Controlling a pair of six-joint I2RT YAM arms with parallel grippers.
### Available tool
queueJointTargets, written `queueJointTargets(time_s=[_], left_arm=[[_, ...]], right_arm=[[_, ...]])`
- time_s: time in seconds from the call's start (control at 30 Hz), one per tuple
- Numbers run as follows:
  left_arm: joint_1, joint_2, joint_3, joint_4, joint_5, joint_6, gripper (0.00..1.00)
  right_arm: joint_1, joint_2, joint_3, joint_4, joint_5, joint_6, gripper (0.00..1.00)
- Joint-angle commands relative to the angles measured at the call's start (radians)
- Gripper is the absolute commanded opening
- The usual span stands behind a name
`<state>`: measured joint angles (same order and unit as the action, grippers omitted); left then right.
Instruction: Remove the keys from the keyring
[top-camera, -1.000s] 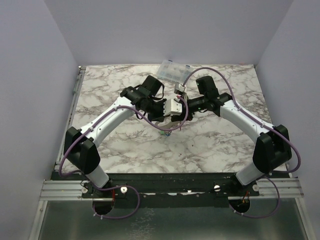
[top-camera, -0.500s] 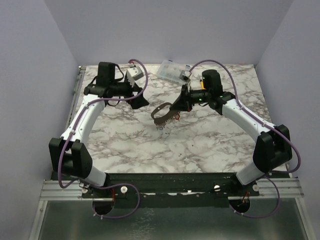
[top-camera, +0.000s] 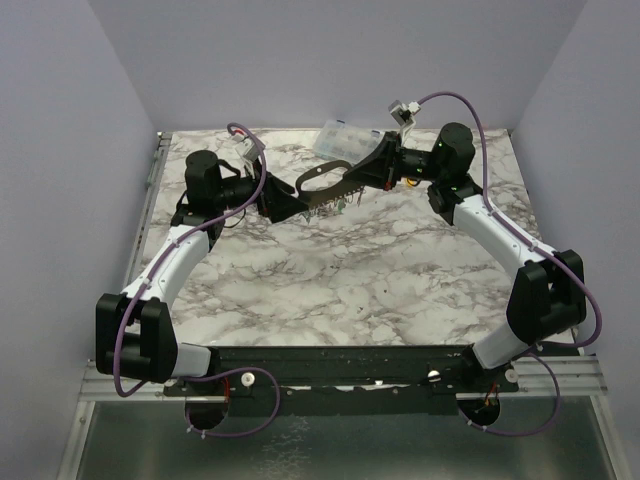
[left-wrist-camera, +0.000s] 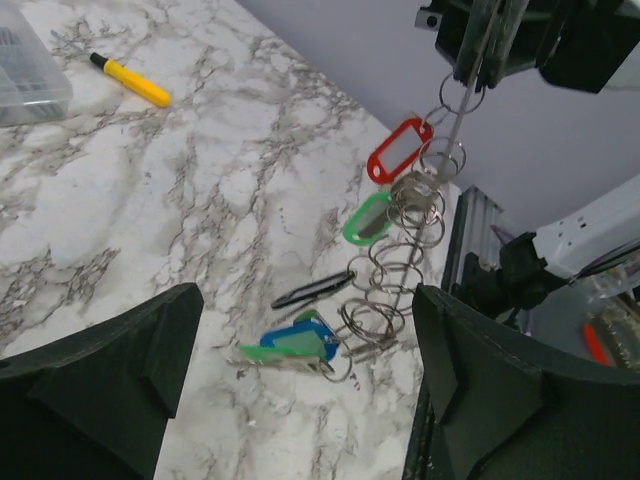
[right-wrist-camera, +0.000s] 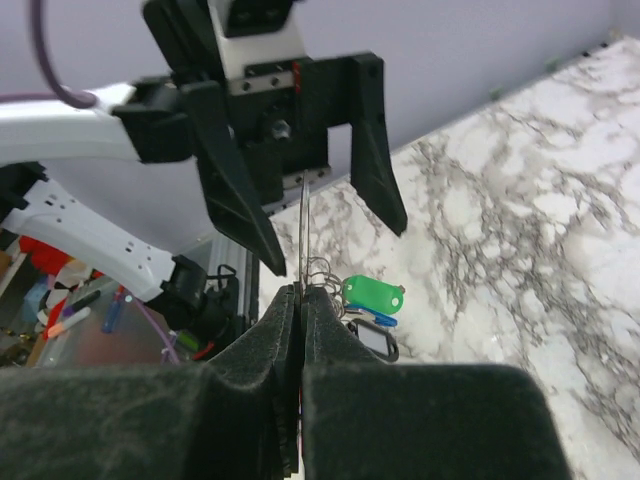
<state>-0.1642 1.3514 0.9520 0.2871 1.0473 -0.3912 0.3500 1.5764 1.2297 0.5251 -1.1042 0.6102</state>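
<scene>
Several keys (left-wrist-camera: 366, 220) are hanging on the keyring (right-wrist-camera: 303, 220), so removal is looking far from done. The step in hand is prob. the set-up for pulling one key off.

Right pincer (right-wrist-camera: 301, 292) is clamping tight on the keyring's edge and holding it up over the far part of the tabletop (top-camera: 400, 290), near the clear box (top-camera: 345, 143). Keys w/ red, green & blue tags are dangling below it on a stack of small split rings.

Left pincer (top-camera: 290, 200) is gaping fully open w/ nothing in it. It's facing the keyring from the left, just beside it but apart. From its wrist cam the bunch is hanging btwn the two fingers, farther out than the tips. The lowest tags are hanging well clear of the tabletop.

Nxt move, as I'm judging it: left pincer is needing to ease in, single out one tag or its split ring and close on that alone, w/ right pincer bracing the keyring. Risk: catching two rings at once, since they're crowding together.
</scene>
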Motion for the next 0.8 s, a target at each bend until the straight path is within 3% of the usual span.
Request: queueJointTargets(time_s=[0.0,0.2,0.33,0.77], left_arm=[[0.005,-0.002,-0.03,0.367,0.043,-0.3,0.87],[-0.008,-0.025,-0.073,0.551,0.04,-0.428,0.67],[-0.014,-0.025,-0.08,0.587,0.036,-0.464,0.52],[-0.036,-0.019,-0.096,0.602,0.041,-0.471,0.51]], right_arm=[[0.001,-0.007,-0.045,0.272,-0.059,0.213,0.01],[0.001,-0.01,-0.073,0.336,-0.052,0.248,0.01],[0.001,0.002,-0.085,0.412,-0.038,0.296,0.01],[0.0,0.015,-0.113,0.518,0.008,0.354,0.01]])
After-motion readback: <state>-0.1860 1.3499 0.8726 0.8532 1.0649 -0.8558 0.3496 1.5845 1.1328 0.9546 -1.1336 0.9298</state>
